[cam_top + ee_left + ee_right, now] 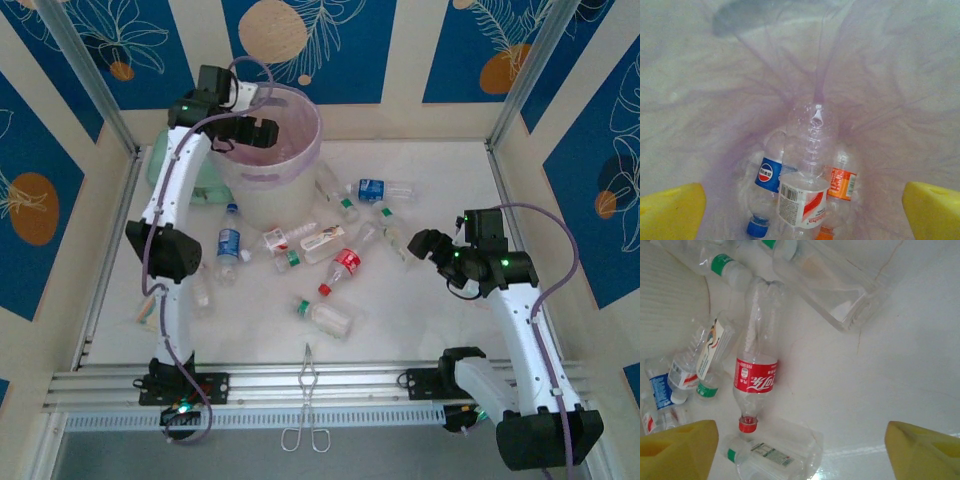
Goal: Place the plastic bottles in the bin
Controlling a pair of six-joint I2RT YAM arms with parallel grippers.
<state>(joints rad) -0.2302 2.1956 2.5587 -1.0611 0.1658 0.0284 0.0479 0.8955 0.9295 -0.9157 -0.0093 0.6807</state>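
Note:
The bin (316, 132), white with a lilac bag, stands at the back left. My left gripper (252, 131) hangs open over its mouth. In the left wrist view my left gripper (802, 212) has nothing between its yellow fingertips (671, 210). Below it in the bag lie three plastic bottles: blue-labelled (768, 176), white-and-red-labelled (801, 201), orange-labelled (842, 183). Several more plastic bottles lie scattered on the table, among them a red-labelled one (343, 266) (756, 377). My right gripper (427, 246) (800, 452) stands open above the table right of it, holding nothing.
A mint-green case (207, 187) lies left of the bin, behind my left arm. Metal tongs (306, 402) rest on the front rail. A green-capped bottle (771, 456) and a square clear bottle (832, 287) lie near my right gripper. Frame posts bound the table.

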